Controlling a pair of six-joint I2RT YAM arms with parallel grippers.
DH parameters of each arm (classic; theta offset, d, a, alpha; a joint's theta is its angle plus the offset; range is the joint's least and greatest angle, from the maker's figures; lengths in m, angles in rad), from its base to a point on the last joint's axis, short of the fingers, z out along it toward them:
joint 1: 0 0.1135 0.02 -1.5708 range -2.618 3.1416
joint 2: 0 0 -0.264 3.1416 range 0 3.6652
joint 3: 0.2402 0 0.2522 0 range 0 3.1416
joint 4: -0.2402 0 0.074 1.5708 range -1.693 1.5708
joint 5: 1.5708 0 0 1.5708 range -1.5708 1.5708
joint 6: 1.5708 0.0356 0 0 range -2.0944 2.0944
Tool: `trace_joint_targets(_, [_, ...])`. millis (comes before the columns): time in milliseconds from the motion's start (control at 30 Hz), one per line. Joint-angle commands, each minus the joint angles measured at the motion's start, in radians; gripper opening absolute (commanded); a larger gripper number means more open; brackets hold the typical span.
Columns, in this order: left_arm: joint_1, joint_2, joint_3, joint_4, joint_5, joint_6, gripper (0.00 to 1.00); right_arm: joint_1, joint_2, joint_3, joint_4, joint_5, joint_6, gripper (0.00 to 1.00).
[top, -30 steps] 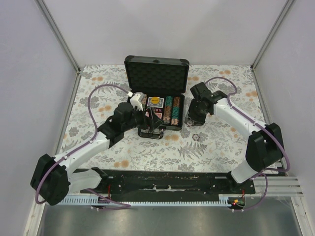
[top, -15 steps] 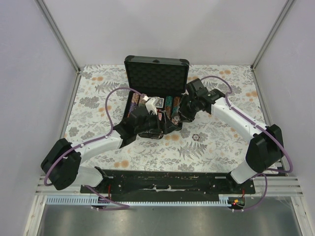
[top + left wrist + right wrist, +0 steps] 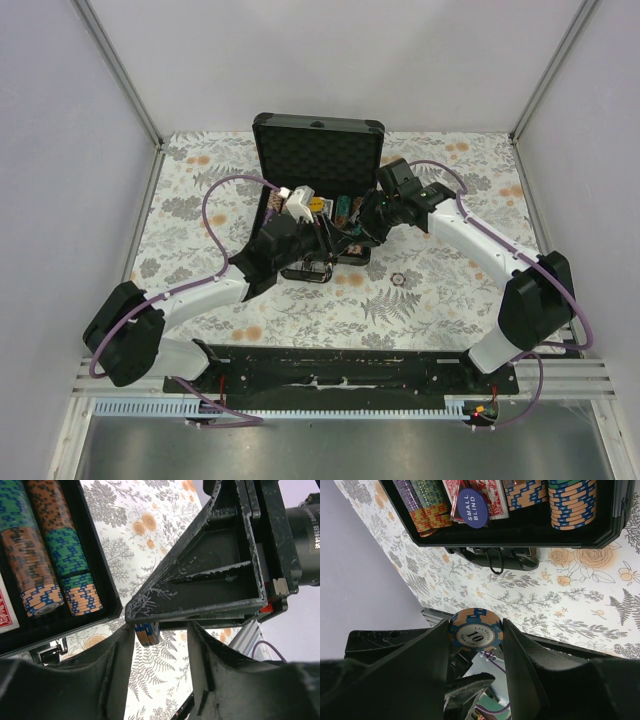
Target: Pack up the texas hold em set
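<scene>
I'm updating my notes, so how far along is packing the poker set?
Mostly packed: chip rows, red cards and the Small Blind button already sit in the open case. In hand: the right gripper clamps a few orange-and-blue 10 chips. Left: those chips, a small round piece on the cloth, closing the lid.

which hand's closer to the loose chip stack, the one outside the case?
Right. The right hand is clamped on the chip stack. The left hand faces it, open, with the stack just at its mouth, beside one side; contact unclear.
</scene>
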State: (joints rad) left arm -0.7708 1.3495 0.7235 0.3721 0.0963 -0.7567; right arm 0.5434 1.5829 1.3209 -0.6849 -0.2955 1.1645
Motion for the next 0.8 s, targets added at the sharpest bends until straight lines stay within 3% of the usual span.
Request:
trace_joint_targets(0, [-0.002, -0.007, 0.017, 0.051, -0.081, -0.032, 0.5, 0.003, 0.003, -0.006, 0.048, -0.039, 0.034, 0.21])
trace_joint_targets(333, [-0.002, -0.006, 0.019, 0.034, -0.09, -0.039, 0.24, 0.003, 0.012, -0.025, 0.074, -0.056, 0.05, 0.21])
trace_joint_targets(467, [-0.002, -0.003, 0.027, 0.031, -0.083, -0.03, 0.03, 0.004, 0.015, -0.032, 0.076, -0.059, 0.047, 0.23])
trace_joint_targets(633, [-0.002, 0.003, 0.04, 0.002, -0.034, 0.038, 0.02, 0.003, 0.003, -0.032, 0.062, -0.028, 0.032, 0.46])
trace_joint_targets(767, [-0.002, 0.008, 0.086, -0.12, 0.043, 0.236, 0.02, -0.008, -0.027, -0.017, 0.038, 0.007, -0.003, 0.61])
